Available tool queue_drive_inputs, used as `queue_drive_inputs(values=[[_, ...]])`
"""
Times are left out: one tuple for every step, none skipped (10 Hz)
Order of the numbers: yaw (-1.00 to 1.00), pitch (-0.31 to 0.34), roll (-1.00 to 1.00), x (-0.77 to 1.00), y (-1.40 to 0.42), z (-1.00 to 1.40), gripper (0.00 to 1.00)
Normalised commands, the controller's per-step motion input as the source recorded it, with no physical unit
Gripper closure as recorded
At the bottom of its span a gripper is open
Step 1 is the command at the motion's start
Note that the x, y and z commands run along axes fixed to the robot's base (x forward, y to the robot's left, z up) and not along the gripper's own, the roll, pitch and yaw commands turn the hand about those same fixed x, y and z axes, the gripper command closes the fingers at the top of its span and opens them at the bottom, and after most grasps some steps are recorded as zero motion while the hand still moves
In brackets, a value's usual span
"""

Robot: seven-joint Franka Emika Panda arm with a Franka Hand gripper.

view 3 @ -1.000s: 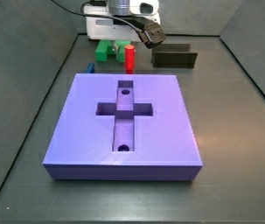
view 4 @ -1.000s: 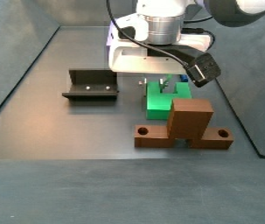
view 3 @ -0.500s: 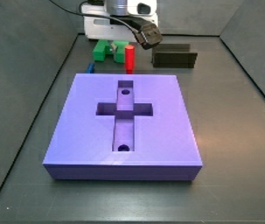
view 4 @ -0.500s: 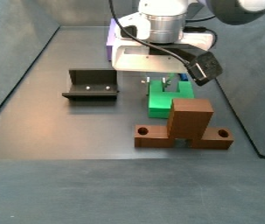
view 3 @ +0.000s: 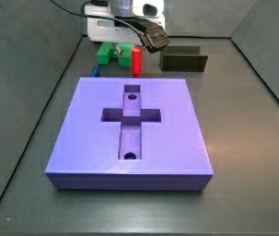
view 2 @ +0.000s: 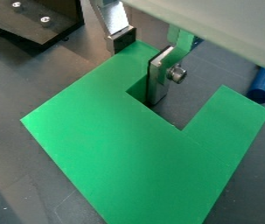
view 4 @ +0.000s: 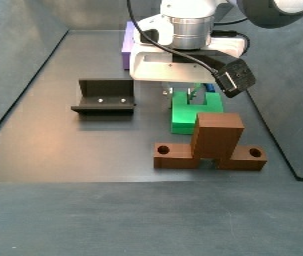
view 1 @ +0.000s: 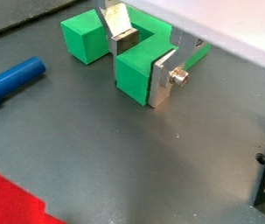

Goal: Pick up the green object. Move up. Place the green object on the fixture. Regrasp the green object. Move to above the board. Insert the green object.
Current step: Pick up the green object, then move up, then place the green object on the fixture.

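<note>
Over the last second I see almost no change: the gripper [view 4: 187, 97] stays low over the bright green U-shaped plastic piece [view 4: 185, 114], and that piece has shifted only slightly on the dark table [view 4: 87, 150]. In a side view it sits at about 12 o'clock from the brown upright block on its base [view 4: 214, 143], just beside it, and well to the 3 o'clock side of the dark open-topped box fixture [view 4: 103, 98].

In a wrist view one silver finger [view 1: 166, 79] lies flat against the outer face of a green prong, and the other finger [view 1: 119, 21] stands in the notch, so the jaws straddle one prong. They look pressed to the plastic, so I judge the gripper clenched on the green piece, though it is not yet lifted.

To me the near stillness means the grasp is settling and the pick-up is the step in hand; everything else is still ahead.

The red cylinder peg [view 3: 138, 61] stands just beside the green piece, and the large flat purple slab with the cross-shaped recess [view 3: 131, 134] lies untouched
</note>
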Motion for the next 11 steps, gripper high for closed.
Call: queue_drive_inputs(values=[[0.0,0.0,0.0,0.0,0.0,0.0,1.0],[0.0,0.0,0.0,0.0,0.0,0.0,1.0],[0.0,0.0,0.0,0.0,0.0,0.0,1.0],[0.0,0.0,0.0,0.0,0.0,0.0,1.0],[0.0,0.0,0.0,0.0,0.0,0.83,1.0],[0.01,-0.009,0.01,0.0,0.07,0.81,1.0],[0.0,0.0,0.01,-0.03,0.05,0.62,1.0],[-0.01,-0.016,0.01,-0.03,0.04,0.42,1.0],[-0.04,0.0,0.0,0.0,0.0,0.0,1.0],[-0.34,0.023,-0.33,0.2,-0.12,0.01,1.0],[-0.33,0.0,-0.91,0.25,-0.06,0.25,1.0]])
